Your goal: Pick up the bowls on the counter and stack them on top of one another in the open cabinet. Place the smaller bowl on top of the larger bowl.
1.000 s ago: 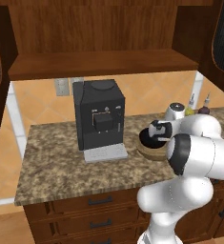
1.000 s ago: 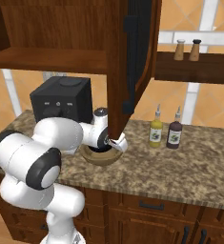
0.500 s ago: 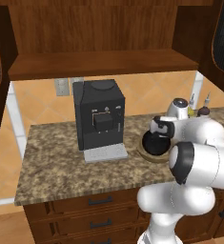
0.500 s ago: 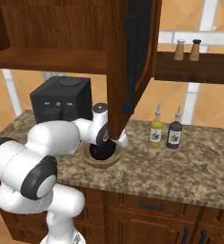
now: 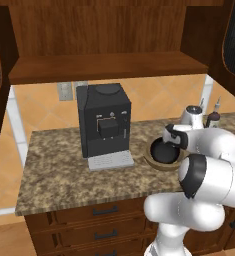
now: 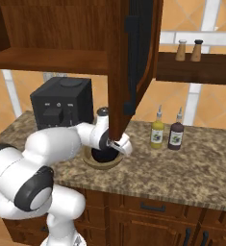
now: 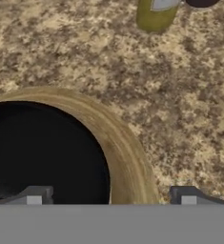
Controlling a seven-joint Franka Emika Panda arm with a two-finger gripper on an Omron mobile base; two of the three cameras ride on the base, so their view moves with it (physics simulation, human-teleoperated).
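While the pincer (image 7: 108, 195) has sunk lower, spread, straddling the larger bowl's (image 7: 118, 143) rim.

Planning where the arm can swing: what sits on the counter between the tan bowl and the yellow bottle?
Nothing. In the hand view, bare speckled counter runs from the tan bowl to the yellow bottle; the right base view agrees.

Smaller bowl (image 5: 162, 151): glossy black, upright, nested inside larger bowl (image 5: 150, 160), tan wooden, thick-rimmed, on granite counter (image 5: 64, 175) at coffee machine's 3 o'clock.
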